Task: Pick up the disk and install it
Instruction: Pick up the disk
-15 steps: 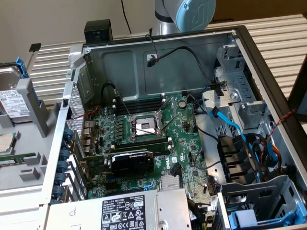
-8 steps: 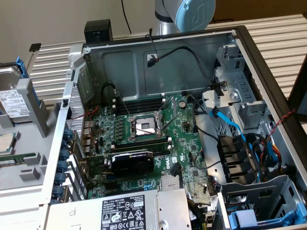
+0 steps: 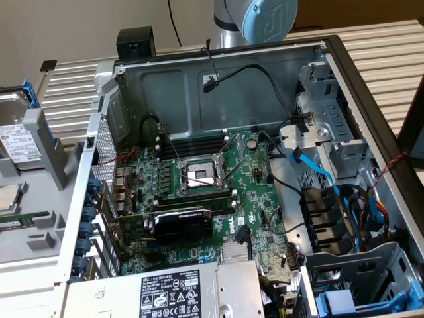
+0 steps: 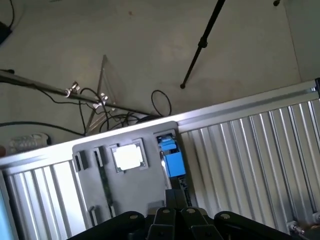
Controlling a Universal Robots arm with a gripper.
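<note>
**Status: disk (image 3: 18, 136) in fixture, gripper (image 4: 176, 196) closed and empty**

The gripper's fingers were pressed together with nothing between them. In the wrist view the tips sat near the disk's blue carrier frame with no visible contact. Height above it couldn't be told.

The disk stood upright in a slot of the grey fixture tray (image 3: 40, 242), white label facing out. It was near the tray's corner by the edge of the slatted table (image 4: 240, 150). The processor chip (image 4: 129, 156) lay flat in its own recess just beside the disk, not touching it.

The open PC chassis (image 3: 199, 86) sat next to the tray. The drive cage (image 3: 361, 265) was at its near corner on the exterior view's right. Another blue carrier (image 3: 338, 303) with a pale tab was in that cage. The robot arm (image 3: 265, 20) showed behind the chassis's far wall, well apart from the tray.
</note>
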